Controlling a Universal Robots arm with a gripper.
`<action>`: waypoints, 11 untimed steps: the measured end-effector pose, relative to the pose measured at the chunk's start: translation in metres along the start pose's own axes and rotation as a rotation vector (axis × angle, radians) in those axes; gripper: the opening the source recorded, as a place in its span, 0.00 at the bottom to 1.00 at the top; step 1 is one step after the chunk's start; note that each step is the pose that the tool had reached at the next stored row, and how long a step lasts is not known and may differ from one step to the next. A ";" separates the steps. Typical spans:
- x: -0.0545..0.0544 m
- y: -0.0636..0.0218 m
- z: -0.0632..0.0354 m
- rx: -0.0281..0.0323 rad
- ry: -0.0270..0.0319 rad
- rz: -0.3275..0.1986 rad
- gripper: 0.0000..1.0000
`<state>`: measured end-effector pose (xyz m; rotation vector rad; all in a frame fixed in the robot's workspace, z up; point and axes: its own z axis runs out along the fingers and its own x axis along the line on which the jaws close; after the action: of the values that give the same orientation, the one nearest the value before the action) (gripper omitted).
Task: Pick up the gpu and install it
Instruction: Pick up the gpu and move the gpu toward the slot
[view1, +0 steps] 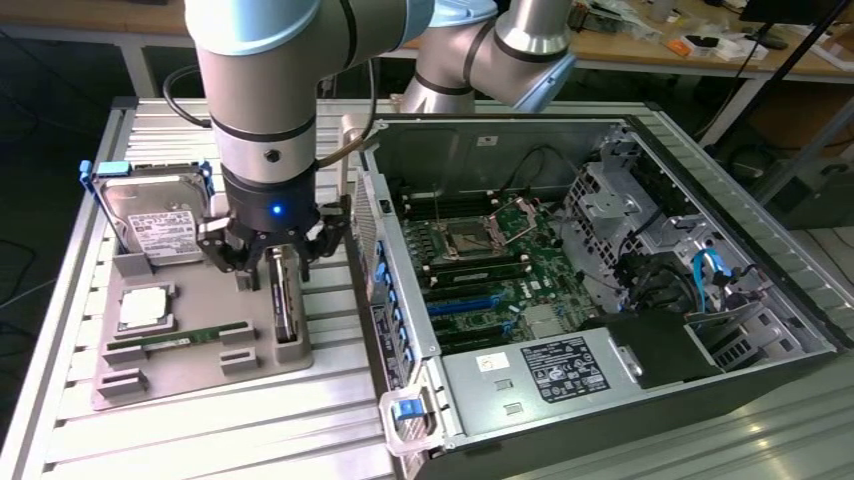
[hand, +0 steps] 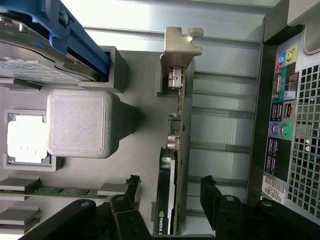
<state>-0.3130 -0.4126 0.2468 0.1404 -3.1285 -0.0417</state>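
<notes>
Start of the job: holding the gripper (view1: 276, 275) spread open around the gpu (view1: 282, 315), sitting at the tray (view1: 200, 385) edge by the computer case (view1: 747, 250), not lifting yet.

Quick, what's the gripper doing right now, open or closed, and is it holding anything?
Gripper: open, straddling the gpu, with a gap on each side, holding nothing.

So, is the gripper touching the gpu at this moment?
Apart. The wrist view shows the open gripper with one finger on each side of the gpu, and a strip of background is visible between each finger and the card.
</notes>
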 end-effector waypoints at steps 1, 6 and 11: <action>0.000 0.0000 0.0000 0.0000 0.0000 0.000 0.58; 0.000 0.0000 0.0000 0.0000 0.0000 0.000 0.40; 0.000 0.0000 0.0000 0.0000 0.0000 0.000 0.27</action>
<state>-0.3130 -0.4126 0.2468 0.1404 -3.1284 -0.0417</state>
